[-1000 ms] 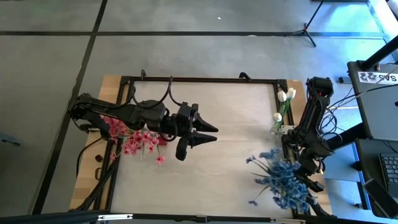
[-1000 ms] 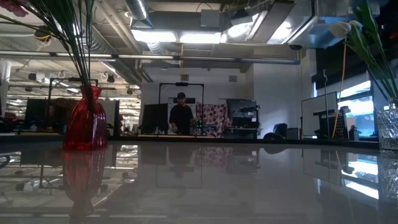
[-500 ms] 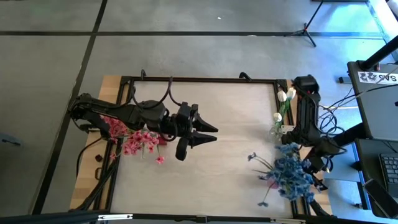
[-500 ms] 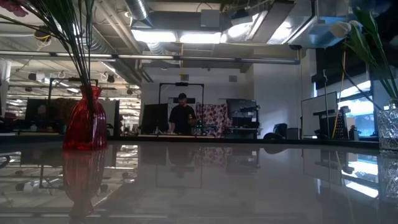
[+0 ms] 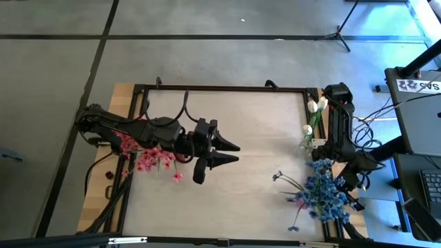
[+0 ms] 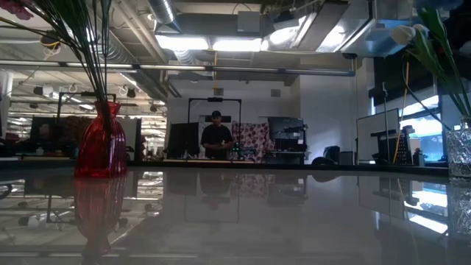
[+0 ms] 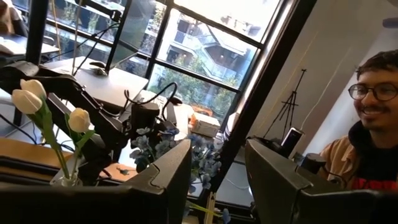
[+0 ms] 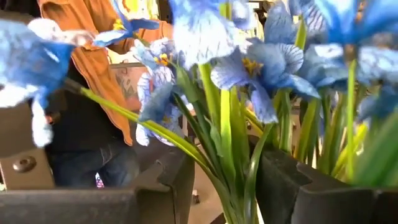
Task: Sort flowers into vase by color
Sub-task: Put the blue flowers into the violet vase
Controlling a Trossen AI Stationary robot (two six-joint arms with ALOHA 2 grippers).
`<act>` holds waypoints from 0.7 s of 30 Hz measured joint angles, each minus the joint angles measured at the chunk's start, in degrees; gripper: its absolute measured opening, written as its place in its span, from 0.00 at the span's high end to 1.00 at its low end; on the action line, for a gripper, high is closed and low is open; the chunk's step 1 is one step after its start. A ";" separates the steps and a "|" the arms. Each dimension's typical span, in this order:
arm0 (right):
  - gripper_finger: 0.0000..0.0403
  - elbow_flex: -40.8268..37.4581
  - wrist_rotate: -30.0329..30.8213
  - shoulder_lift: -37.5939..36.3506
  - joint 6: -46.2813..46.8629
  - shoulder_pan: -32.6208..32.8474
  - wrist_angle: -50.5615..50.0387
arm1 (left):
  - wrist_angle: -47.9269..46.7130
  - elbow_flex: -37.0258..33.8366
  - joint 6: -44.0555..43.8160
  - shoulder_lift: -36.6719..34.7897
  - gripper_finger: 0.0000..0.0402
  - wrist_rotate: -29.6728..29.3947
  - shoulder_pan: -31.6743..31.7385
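Bench (image 5: 241,138): light wooden top inside a dark frame, seen from above.
Left gripper (image 5: 231,153): over the middle of the bench, pointing toward the right side. Fingers (image 7: 165,180) apart with nothing between them; the wrist view shows only open space in the gap.
Right gripper (image 8: 227,186): at the right edge of the bench, near the front corner, largely hidden under blooms in the high view. Fingers (image 8: 168,183) part open around the green stems of the blue flowers (image 5: 324,195).
Blue flowers: one bunch, not held, its stems between the right gripper's fingers at the front right part of the bench; a few sprigs spread toward the middle.
Pink flowers (image 5: 155,158): standing in the red vase (image 6: 101,143) at the left side of the bench, beneath the left arm. The low view shows the green stems rising out of the vase neck.
White flowers (image 5: 317,105): tulip-like buds in a clear glass vase (image 6: 460,151) at the right side of the bench, toward the back, just beside the right arm.
Room: a person (image 6: 215,140) stands far behind the bench in the low view; another person (image 7: 367,149) with glasses shows in the left wrist view.
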 joint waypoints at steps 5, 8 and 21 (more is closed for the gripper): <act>0.65 1.38 -1.67 -0.07 0.71 -0.01 -0.86 | 0.00 0.00 0.02 0.00 0.64 -0.55 -0.32; 0.65 1.38 -2.00 -0.05 4.38 -0.01 -2.89 | 0.00 0.00 0.02 0.00 0.64 -0.72 -0.46; 0.51 2.86 -3.63 -1.46 8.77 -0.01 -14.08 | 0.02 0.00 0.09 0.00 0.64 -0.65 -0.50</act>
